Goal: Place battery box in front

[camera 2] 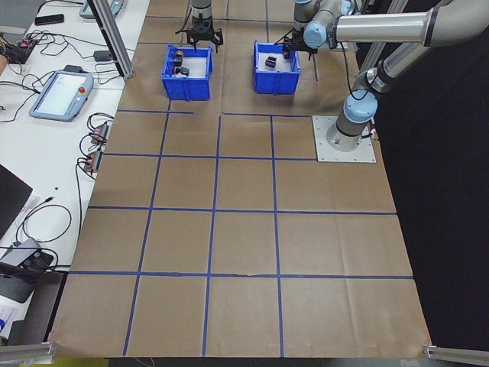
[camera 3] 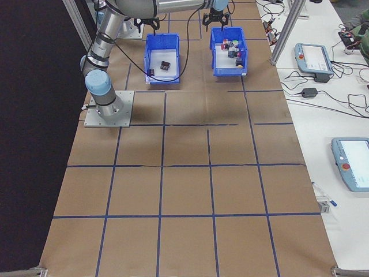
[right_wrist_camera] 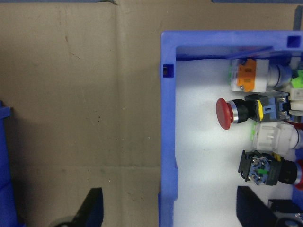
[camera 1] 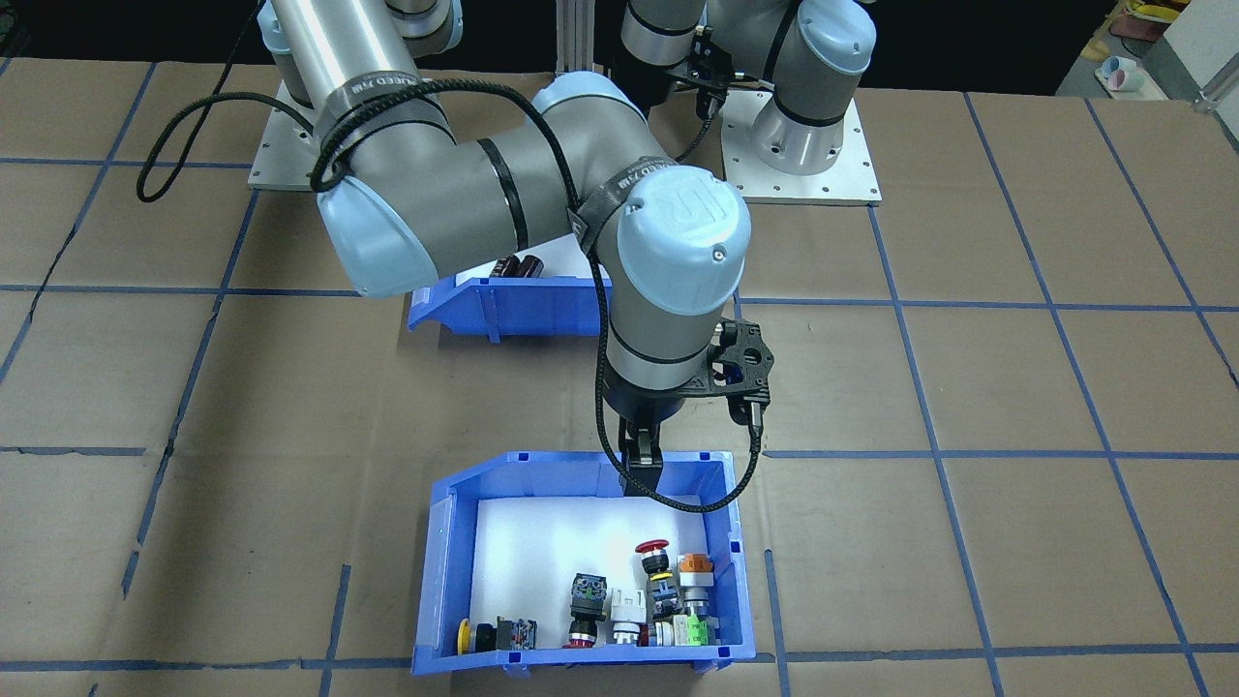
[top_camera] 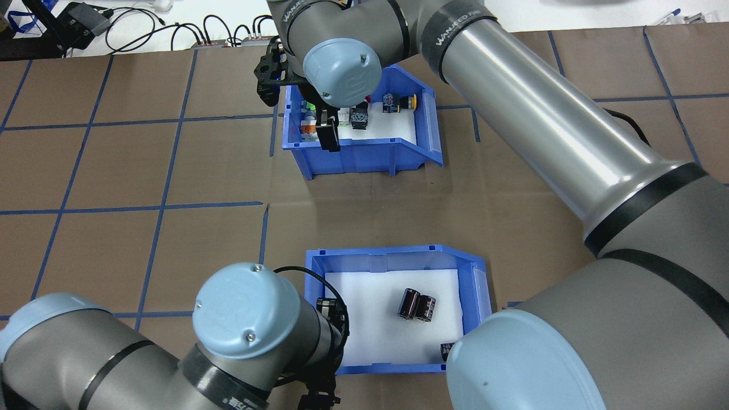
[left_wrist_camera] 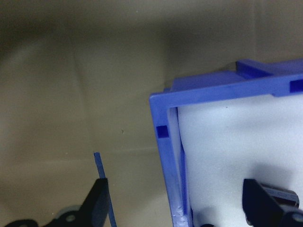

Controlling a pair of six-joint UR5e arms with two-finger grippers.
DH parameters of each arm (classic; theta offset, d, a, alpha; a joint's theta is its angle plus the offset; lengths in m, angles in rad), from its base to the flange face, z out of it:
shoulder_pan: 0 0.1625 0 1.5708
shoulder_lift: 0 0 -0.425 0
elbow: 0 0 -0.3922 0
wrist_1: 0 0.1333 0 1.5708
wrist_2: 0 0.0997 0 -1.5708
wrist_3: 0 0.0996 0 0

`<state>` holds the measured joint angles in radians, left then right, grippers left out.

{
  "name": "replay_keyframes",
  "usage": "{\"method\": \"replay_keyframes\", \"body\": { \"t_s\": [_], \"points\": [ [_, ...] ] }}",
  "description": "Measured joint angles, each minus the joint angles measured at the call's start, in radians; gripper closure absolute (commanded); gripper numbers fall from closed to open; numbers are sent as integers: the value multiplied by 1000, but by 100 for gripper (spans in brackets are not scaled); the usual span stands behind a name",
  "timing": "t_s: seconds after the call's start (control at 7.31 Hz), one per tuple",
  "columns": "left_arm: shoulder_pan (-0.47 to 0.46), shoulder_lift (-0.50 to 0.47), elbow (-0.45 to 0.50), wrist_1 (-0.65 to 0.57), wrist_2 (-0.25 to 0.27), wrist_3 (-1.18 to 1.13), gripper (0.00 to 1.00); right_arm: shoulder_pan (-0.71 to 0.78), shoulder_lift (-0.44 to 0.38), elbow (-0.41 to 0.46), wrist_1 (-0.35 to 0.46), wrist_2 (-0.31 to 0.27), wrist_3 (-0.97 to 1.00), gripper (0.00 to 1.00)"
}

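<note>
Battery box (top_camera: 393,319) sits on the worktop (top_camera: 142,171) close to the robot base, white liner showing, dark cylindrical cells (top_camera: 417,304) lying side by side near the middle, a third dark item at its near right corner, half hidden by the R arm. In the front-facing view it is the far bin, mostly behind the R arm's elbow.

Switch bin (top_camera: 364,134), same blue type, stands farther out on the operators' side, well apart from the battery box. Holds push-button switches: red mushroom head (right_wrist_camera: 223,113), orange-topped unit (right_wrist_camera: 247,75), yellow, green and black ones.

Left claw (left_wrist_camera: 175,198): wrist cam shows its two dark fingers wide apart, straddling the left wall of the battery box, one finger (left_wrist_camera: 97,201) outside over cardboard, the other inside over the liner. Not closed on the wall; gap visible both sides.

Right claw (right_wrist_camera: 170,208): same posture on the switch bin, fingers wide apart, one outside, one inside, wall between them, no contact visible. In the overhead view this claw hangs over the bin's near wall.

Writing: black strap on the R arm reads partly "WANEED"; remainder unreadable. "UR" embossed on the light-blue joint cap (camera 1: 682,227). Small print on the cells too small to read.

Worktop covered in brown cardboard with blue tape grid lines.
</note>
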<state>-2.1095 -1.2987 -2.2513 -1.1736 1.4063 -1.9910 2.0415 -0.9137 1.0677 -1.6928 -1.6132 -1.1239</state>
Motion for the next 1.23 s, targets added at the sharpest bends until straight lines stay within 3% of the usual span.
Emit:
{"method": "replay_keyframes", "body": {
  "t_s": [0.41, 0.55, 0.68, 0.96, 1.09, 1.23],
  "points": [
    [-101, -133, -3, 179, 27, -134, 2, 9, 36, 71, -72, -8, -1, 0],
    [-112, -152, -4, 191, 30, -139, 3, 4, 33, 122, -146, -21, 3, 13],
    [-120, -173, -4, 199, 31, -142, 7, -1, 30, 160, -211, -39, 8, 36],
    [-136, -229, -4, 241, 33, -147, 42, -5, 22, 180, -246, -74, 16, 81],
    [-140, -246, -4, 260, 35, -148, 85, -6, 19, 181, -246, -86, 17, 93],
    [-142, -257, -6, 273, 34, -167, 100, -6, 16, 181, -244, -92, 17, 95]
  ]
}}
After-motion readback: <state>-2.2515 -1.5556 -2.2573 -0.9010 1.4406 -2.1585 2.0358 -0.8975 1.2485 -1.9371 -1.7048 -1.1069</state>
